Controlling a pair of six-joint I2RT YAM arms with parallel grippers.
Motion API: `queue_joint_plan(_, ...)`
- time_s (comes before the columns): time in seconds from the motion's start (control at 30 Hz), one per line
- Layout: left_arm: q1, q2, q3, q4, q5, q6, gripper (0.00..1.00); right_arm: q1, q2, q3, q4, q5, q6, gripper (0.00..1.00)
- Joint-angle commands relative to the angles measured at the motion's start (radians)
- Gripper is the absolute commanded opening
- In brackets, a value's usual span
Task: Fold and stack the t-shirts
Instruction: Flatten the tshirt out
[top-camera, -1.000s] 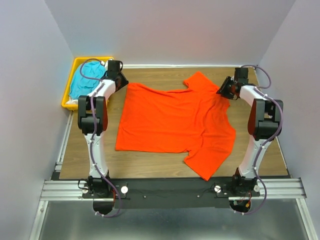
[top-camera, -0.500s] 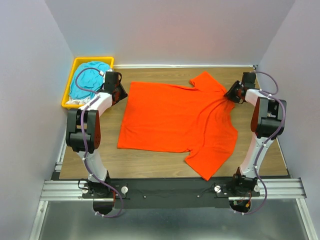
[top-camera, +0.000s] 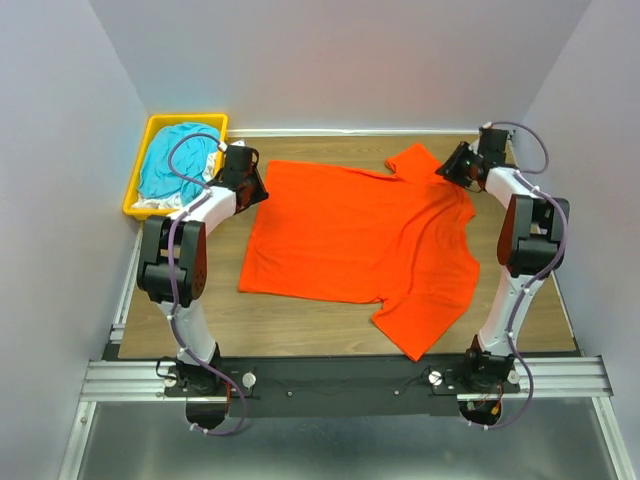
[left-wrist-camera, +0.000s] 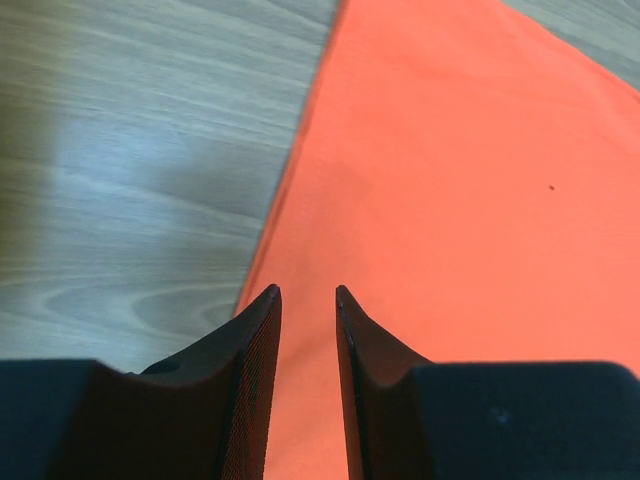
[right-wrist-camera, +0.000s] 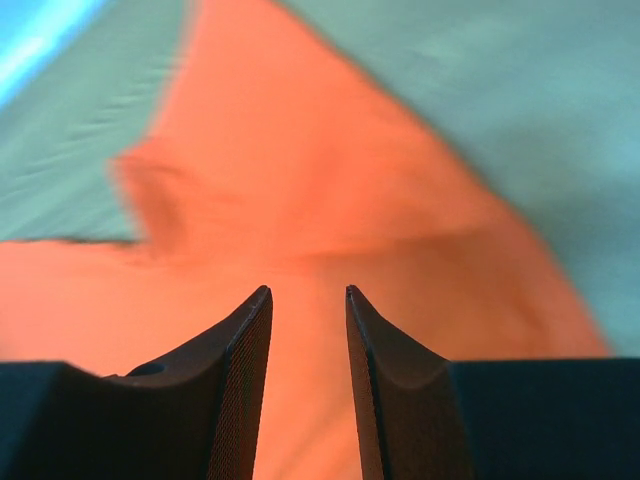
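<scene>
Orange-red tee (top-camera: 350, 240) lies spread flat mid-worktop (top-camera: 300, 325), long way running L-R. Straight edge on the L side. One sleeve pokes toward the far edge at the R, the other toward the near edge, low R. A few creases run in from the far-R sleeve area; the rest is smooth.

left hand (top-camera: 256, 190) sits at the tee's far-L corner, tips just above the cloth edge. Wrist cam: left hand (left-wrist-camera: 308, 292) has its fingers a narrow slot apart, orange tee (left-wrist-camera: 450, 200) showing in the slot and beyond, bare wood (left-wrist-camera: 130, 150) to the L. No cloth is pinched, the tips just hover over it.

right hand (top-camera: 447, 172) is at the far-R sleeve, by the shoulder. Wrist cam is blurry: right hand (right-wrist-camera: 308, 292) has the same narrow slot, orange (right-wrist-camera: 330, 180) filling most of the view. No grip on cloth here either.

Teal tee (top-camera: 172, 165) is heaped in the yellow bin (top-camera: 186, 119) at the far-L corner, w/ some white fabric (top-camera: 150, 203) under it at the bin's near end. The bin is just beside the left hand's arm, apart from the orange tee.
</scene>
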Motion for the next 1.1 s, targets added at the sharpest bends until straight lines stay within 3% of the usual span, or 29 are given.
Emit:
queue_joint_plan(0.0,-0.034,-0.018,-0.004,-0.001,-0.003,0.039,0.36,0.070,0.047,0.095,0.052,-0.115,0.020,0.42)
queue_joint_plan(0.5,-0.079,-0.156,-0.208,-0.021,-0.008,0.053,0.35,0.124,0.429,0.467,0.152,-0.098,0.148,0.41)
queue_joint_plan(0.73,-0.079,-0.208,-0.251,-0.038,-0.032,0.045,0.35,0.116,0.513,0.494,0.153,0.006,0.223,0.43)
queue_joint_plan(1.07,-0.079,-0.243,-0.297,-0.044,-0.049,0.028,0.34,0.052,0.515,0.489,0.153,0.106,0.322,0.44)
